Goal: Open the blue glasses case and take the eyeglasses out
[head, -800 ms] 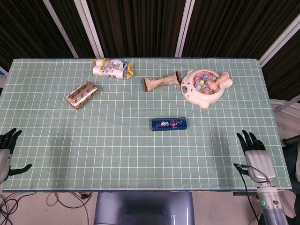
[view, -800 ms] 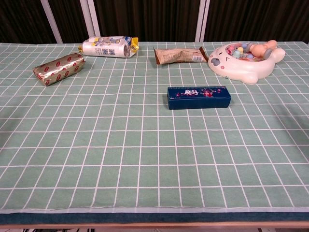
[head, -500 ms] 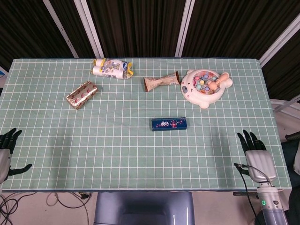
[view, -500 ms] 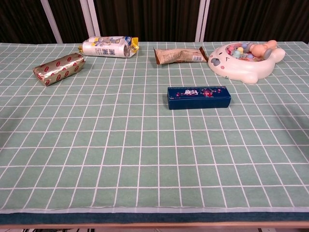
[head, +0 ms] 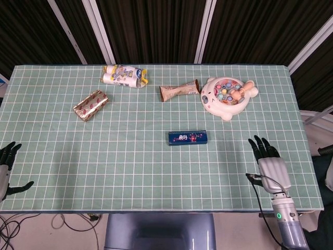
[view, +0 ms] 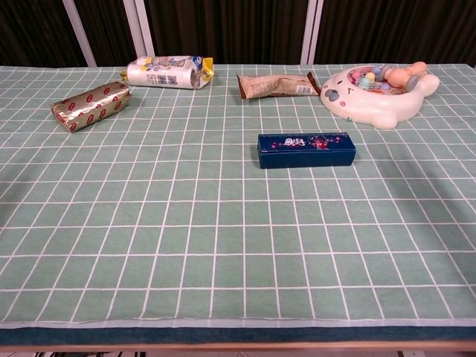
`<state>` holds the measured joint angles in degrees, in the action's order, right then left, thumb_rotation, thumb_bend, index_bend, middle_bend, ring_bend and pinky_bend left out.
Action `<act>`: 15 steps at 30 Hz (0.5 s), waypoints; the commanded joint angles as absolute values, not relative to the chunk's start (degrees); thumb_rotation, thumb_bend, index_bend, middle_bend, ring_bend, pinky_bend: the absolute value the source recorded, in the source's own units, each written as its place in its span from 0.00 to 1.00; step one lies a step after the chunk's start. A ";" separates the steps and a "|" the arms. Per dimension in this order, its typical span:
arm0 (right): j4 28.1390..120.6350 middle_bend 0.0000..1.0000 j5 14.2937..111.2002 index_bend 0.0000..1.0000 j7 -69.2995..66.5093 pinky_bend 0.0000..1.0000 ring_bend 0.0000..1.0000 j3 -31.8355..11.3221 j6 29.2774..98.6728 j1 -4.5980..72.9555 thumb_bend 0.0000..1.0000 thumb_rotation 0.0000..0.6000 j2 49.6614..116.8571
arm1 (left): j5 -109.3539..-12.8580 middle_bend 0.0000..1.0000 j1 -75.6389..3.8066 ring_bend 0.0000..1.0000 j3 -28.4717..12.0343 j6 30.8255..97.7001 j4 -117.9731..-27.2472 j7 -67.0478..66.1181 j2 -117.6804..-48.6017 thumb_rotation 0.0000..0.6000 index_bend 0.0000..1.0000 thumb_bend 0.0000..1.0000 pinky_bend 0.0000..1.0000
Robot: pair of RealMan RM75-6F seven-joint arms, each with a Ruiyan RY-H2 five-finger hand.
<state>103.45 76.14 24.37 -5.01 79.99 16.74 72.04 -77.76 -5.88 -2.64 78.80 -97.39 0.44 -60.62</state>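
blue glasses case (head: 188,137) lid down, contents hidden; right hand (head: 270,167) and left hand (head: 5,169) fingers spread, holding nothing.

Case (view: 306,150) mid table (view: 149,245), toy (view: 375,93) behind-right, snacks (view: 91,105) behind-left

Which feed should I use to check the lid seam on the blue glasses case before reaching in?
Use the chest view: the blue glasses case fills more of the picture there and shows its top and near side, closed. The head view shows the case small and from above, but also the right hand, empty, nearest it.
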 commanded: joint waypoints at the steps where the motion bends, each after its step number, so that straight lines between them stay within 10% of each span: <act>1: 105.33 0.00 72.63 0.02 27.20 0.20 0.00 -8.43 75.97 20.61 0.21 1.00 74.97 | -77.66 0.00 -6.01 0.00 -2.68 78.47 -97.55 0.64 -60.57 1.00 0.00 0.06 0.00; 15: 98.77 0.00 50.45 0.14 42.92 0.20 0.00 -19.74 66.31 37.16 0.34 1.00 90.97 | -76.32 0.00 -6.96 0.00 -2.70 75.75 -98.63 1.10 -59.96 1.00 0.00 0.06 0.00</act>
